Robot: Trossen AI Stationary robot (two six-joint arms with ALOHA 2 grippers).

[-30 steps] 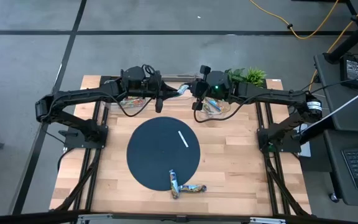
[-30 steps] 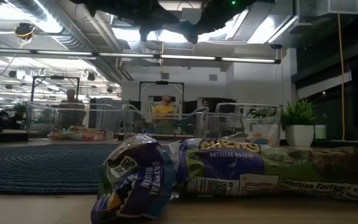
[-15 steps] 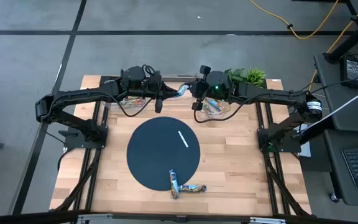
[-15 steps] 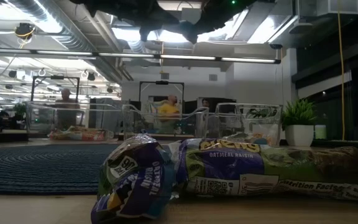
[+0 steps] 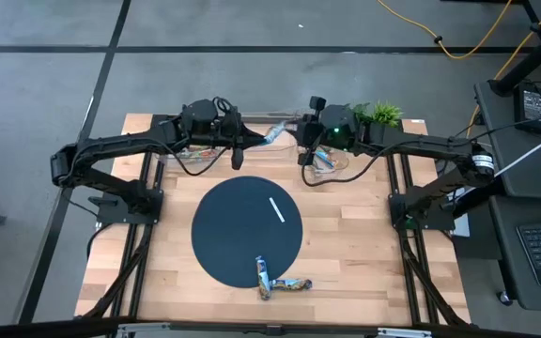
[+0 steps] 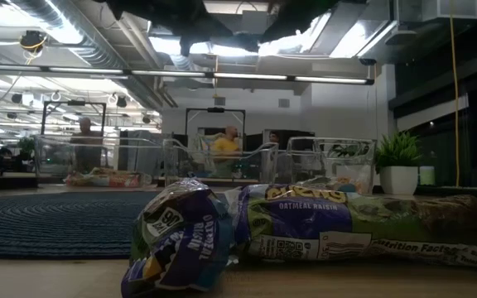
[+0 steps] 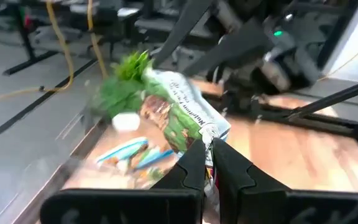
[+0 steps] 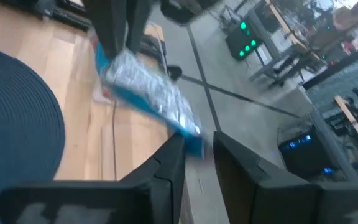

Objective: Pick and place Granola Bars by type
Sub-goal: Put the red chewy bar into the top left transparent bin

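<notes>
A granola bar in a shiny blue, silver and green wrapper hangs in the air over the table's far part, between my two arms. My left gripper is shut on the end nearest it. My right gripper is open, and the bar's other end lies just in front of its fingertips. Two more bars lie near the front edge, one mostly on the dark mat's front rim, the other on the wood; they fill the foreground of the low view. My left gripper pinches one end of the bar's wrapper between its two fingers. The fingers come nearly level from the table's left side and lie along the bar. The bar sticks out beyond them toward the right arm, lifted clear of the table.
A dark round mat lies mid-table with a thin white strip on it. Clear containers holding bars stand at the far edge under each arm. A small potted plant stands far right. People are in the room behind.
My right gripper has let go of the bar's end and drawn back toward the table's right edge. The bar stays in the air in my left gripper, almost where it was.
</notes>
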